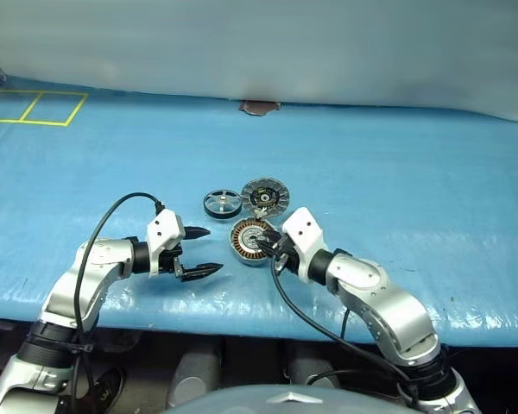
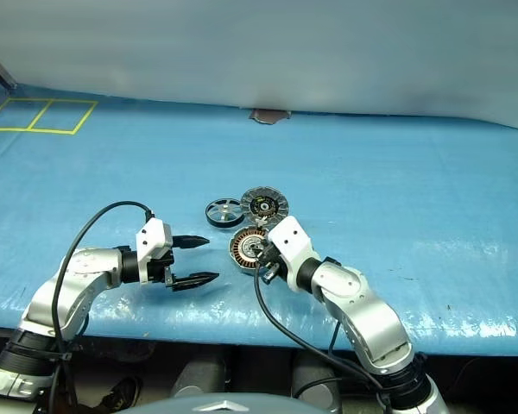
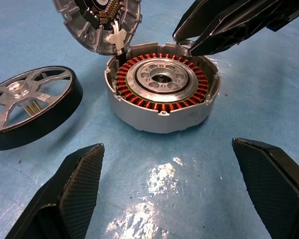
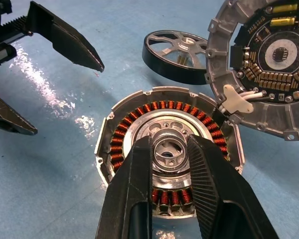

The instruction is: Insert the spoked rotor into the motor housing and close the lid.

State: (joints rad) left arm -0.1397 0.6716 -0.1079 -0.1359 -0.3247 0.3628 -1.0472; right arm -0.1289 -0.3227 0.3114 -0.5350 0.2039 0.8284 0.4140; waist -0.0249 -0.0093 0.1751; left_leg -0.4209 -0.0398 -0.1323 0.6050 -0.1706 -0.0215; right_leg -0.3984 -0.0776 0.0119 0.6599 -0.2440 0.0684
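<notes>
The 2 head views look forward and down from above the near table edge, taking in the blue table [image 1: 397,164] to the far wall. Each wrist view sits low and close. The left wrist view faces right, the right wrist view faces left; both share the motor housing [image 3: 162,92], the lid [image 4: 269,64] and the spoked rotor [image 3: 27,107].

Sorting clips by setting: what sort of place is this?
Likely a robot test bench: a table under a blue tarp with yellow taped squares, a plain backdrop, and an opened motor housing laid out with its spoked rotor.
</notes>
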